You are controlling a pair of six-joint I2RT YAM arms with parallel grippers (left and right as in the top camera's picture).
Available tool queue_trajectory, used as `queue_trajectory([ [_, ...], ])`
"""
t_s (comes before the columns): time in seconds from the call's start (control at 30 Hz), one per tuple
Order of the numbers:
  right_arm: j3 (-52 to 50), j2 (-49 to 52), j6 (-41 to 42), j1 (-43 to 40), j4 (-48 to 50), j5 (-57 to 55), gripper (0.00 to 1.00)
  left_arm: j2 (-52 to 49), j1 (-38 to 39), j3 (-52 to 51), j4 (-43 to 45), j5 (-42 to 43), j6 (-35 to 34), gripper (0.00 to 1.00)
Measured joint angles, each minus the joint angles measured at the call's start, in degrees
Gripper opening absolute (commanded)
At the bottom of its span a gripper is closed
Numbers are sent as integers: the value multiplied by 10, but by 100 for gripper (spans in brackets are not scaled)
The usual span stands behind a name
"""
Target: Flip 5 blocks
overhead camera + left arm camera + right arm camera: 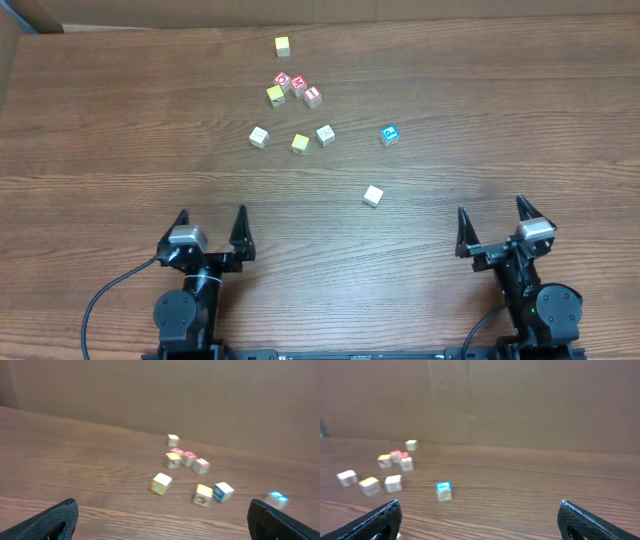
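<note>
On the wooden worktop (120,150) nothing is gripped yet, so the step in hand looks like the first reach. The right arm (540,300) seems the better one to send. The lone cream block (372,196), lowest of the scatter near centre frame, lies rather nearer it and has bare wood on every side. A sound move is to bring the right tool (491,208) down with its fingers square to two opposite side faces. It should then close at mid-height, lift clear, roll the wrist until a new face is up, and set down on open wood.

The other four to flip lie above. The blue B block (389,135) is alone at right, then comes a row of middle cream block (325,135), yellow block (300,143) and left cream block (259,136). The middle cream and yellow ones sit just beside each other, so a finger between them risks shoving a neighbour; the row's free sides are safer. The red-and-yellow cluster (293,88) higher up is best left untouched.

Both arms sit folded low at the bottom edge, the left arm (185,310) at lower left, wrists aimed up-frame toward the blocks. The left tool (211,216) and right tool both stand wide, holding nothing, well apart from every block.
</note>
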State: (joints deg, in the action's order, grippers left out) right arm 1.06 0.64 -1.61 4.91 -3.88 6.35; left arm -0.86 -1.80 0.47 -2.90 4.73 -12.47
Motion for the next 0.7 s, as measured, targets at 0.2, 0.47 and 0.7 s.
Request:
queue_trajectory([
  [0.2, 2, 0, 25, 0, 8, 44, 100, 0, 0, 37, -14, 68, 0, 100],
  [0.47, 135, 0, 37, 0, -51, 105, 100, 0, 0, 255, -135, 151, 0, 100],
  [0.7, 309, 0, 48, 0, -185, 128, 100, 0, 0, 399, -195, 175, 0, 100],
])
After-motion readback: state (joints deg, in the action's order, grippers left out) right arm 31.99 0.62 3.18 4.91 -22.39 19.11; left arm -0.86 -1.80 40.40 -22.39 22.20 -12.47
